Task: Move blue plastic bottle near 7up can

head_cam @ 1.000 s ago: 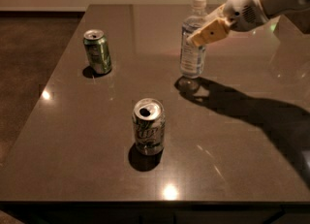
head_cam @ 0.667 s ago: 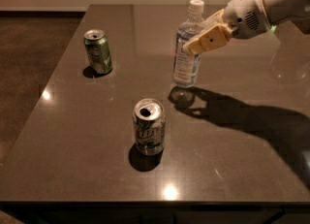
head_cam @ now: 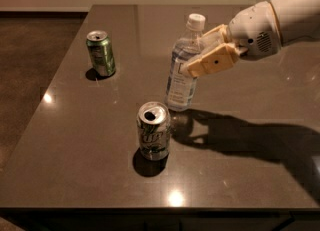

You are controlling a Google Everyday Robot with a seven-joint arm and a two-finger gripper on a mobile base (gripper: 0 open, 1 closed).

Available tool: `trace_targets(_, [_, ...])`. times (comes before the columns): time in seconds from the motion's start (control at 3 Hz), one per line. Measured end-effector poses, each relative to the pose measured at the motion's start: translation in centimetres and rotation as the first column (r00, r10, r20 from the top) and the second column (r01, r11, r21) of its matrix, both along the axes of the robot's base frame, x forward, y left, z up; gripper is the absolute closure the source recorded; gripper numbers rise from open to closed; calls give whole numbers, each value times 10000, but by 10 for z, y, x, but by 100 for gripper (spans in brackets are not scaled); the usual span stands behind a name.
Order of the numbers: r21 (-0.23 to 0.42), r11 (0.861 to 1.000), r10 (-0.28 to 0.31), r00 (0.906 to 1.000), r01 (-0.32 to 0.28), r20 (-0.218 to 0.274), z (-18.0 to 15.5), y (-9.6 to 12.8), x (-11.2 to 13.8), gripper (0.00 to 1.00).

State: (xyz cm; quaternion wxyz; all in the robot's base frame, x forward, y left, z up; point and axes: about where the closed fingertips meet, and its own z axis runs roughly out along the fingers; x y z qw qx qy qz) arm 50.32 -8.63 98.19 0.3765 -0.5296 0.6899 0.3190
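The gripper (head_cam: 196,54), above the desk (head_cam: 75,155) right of centre, has its far jaw partly hidden behind the bottle (head_cam: 180,82). Jaws pinch that clear, white-capped bottle, tilted, near the 7up can (head_cam: 154,131).

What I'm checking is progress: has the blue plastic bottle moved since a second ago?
Yes. Held by the end effector at its shoulder, the blue plastic bottle shifted left and nearer, toward the unmoved 7up can.

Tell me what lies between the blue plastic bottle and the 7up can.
Only bare dark tabletop, camera view. The gripper clamps the blue plastic bottle at mid-height, near the silver-white 7up can.
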Motion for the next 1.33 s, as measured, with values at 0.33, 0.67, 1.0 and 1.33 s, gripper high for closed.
trace_targets(0.33, [-60,9990,445,9989,-444,121,-5,5,-20,100])
trace_targets(0.67, [-177,9947,1009,9949,-1010,-83,-20,8,-37,82])
trace_targets(1.0, [-166,9886,1489,9885,-1494,-282,-32,11,-49,59])
trace_targets(1.33, [-302,9822,1847,9826,-1852,-191,-39,13,-58,35])
